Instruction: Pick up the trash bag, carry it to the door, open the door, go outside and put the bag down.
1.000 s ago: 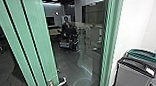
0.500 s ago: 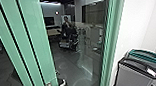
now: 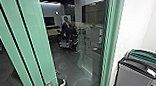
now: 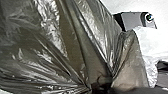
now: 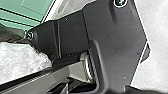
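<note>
Nearest you, in the left wrist view, the dark translucent plastic trash bag point(image 4: 75, 42) draws its glossy pleats into a tight neck at your left end effector point(image 4: 101, 86), which looks clenched on it; the film fans out from that grip, with crumpled white plastic point(image 4: 151, 70) beside it. Your right end effector you can't call: whether it is released or clenched, you cannot tell. Near the right wrist you have more crumpled white plastic and a green panel with thin black lines point(image 5: 22, 12). Ahead, near and left of centre in the head view, is the green door stile with black grooves point(image 3: 26, 40), carrying a silver lever handle point(image 3: 58, 85) low down; the lever's long axis runs out rightward from the stile. By side, your left arm looks the nearer one to that lever, but it has the bag, so I'd judge the right arm the better choice if it is empty, reaching leftward across you while keeping clear of the thin film, which could snag. Whether the door is ajar, you can't tell. To the right, past the green frame post point(image 3: 112, 37), stands a grey bin with a black rim point(image 3: 132, 75), a green-rimmed bin just behind it. Farther off is a person point(image 3: 66, 20) at a dark wheeled rig point(image 3: 68, 36).
</note>
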`<state>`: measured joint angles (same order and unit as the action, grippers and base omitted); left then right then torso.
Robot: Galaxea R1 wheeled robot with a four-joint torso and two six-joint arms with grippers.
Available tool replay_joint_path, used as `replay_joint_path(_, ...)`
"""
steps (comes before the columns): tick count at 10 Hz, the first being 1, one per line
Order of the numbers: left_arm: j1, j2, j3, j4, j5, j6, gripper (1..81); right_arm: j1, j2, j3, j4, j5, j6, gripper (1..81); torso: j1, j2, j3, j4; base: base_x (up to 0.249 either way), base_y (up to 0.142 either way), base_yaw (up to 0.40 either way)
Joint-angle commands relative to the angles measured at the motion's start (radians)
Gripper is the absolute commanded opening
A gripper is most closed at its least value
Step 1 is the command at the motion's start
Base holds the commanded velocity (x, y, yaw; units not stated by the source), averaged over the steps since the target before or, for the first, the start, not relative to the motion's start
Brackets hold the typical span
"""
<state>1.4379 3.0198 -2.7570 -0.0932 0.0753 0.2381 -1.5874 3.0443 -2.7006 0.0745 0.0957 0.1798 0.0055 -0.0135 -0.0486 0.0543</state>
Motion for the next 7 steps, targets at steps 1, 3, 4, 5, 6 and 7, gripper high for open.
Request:
replay_joint_path(1, -0.056, -0.005, -0.003, 0.003, 0.058, 0.007, 1.0, 0.04, 0.006, 0.006, -0.012, -0.06, -0.003, 81.1, 0.0, 0.0, 0.0, 0.0, 0.0, 0.0, 0.0)
replay_joint_path(3, -0.056, -0.005, -0.001, 0.003, 0.058, 0.009, 1.0, 0.04, 0.006, 0.006, -0.012, -0.06, -0.002, 81.1, 0.0, 0.0, 0.0, 0.0, 0.0, 0.0, 0.0)
replay_joint_path(4, -0.056, -0.007, -0.001, 0.003, 0.058, 0.009, 1.0, 0.039, 0.006, 0.006, -0.012, -0.06, -0.003, 81.1, 0.0, 0.0, 0.0, 0.0, 0.0, 0.0, 0.0)
replay_joint_path(5, -0.056, -0.007, -0.001, 0.003, 0.058, 0.009, 1.0, 0.036, 0.006, 0.006, -0.01, -0.059, -0.002, 81.1, 0.0, 0.0, 0.0, 0.0, 0.0, 0.0, 0.0)
replay_joint_path(6, -0.055, -0.007, -0.001, 0.003, 0.058, 0.012, 1.0, 0.036, 0.006, 0.006, -0.01, -0.059, -0.002, 81.1, 0.0, 0.0, 0.0, 0.0, 0.0, 0.0, 0.0)
replay_joint_path(7, -0.053, -0.007, -0.001, 0.003, 0.058, 0.012, 1.0, 0.034, 0.006, 0.006, -0.012, -0.059, -0.002, 81.1, 0.0, 0.0, 0.0, 0.0, 0.0, 0.0, 0.0)
